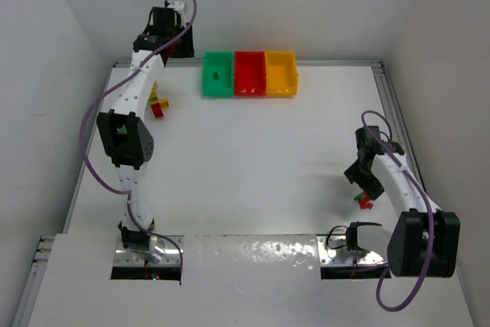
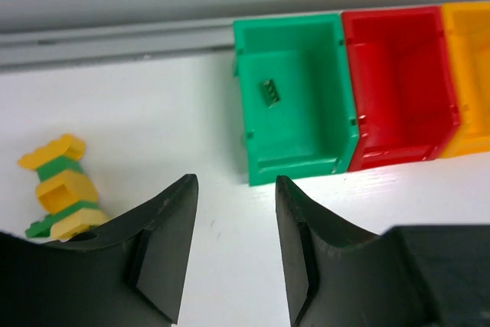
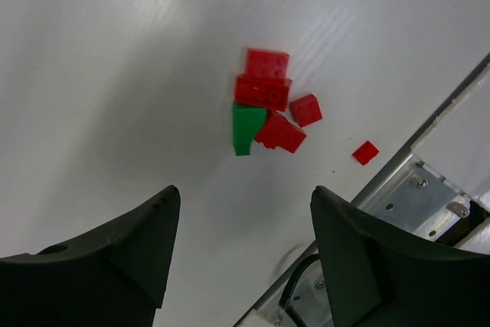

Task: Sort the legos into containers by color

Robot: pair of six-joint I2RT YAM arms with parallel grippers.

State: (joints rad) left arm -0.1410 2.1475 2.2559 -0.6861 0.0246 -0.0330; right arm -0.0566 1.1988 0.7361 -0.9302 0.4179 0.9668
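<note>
Barely begun: one brick binned

A single green lego (image 2: 269, 91) lies in the green bin (image 2: 306, 132) at the far edge; the red bin (image 2: 398, 101) and yellow bin (image 2: 471, 82) look bare. My left claw (image 2: 234, 204), spread and empty, hovers by a yellow-green cluster (image 2: 61, 189) far left. My right claw (image 3: 245, 212), spread wide, hangs over a red heap (image 3: 268, 97) with one green wedge (image 3: 245, 129), near right.

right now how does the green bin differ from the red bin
The green bin sits at the row's left end; the red bin is in the middle. The green bin holds one small green brick; the red bin looks empty. Both are open-topped, same size.
</note>
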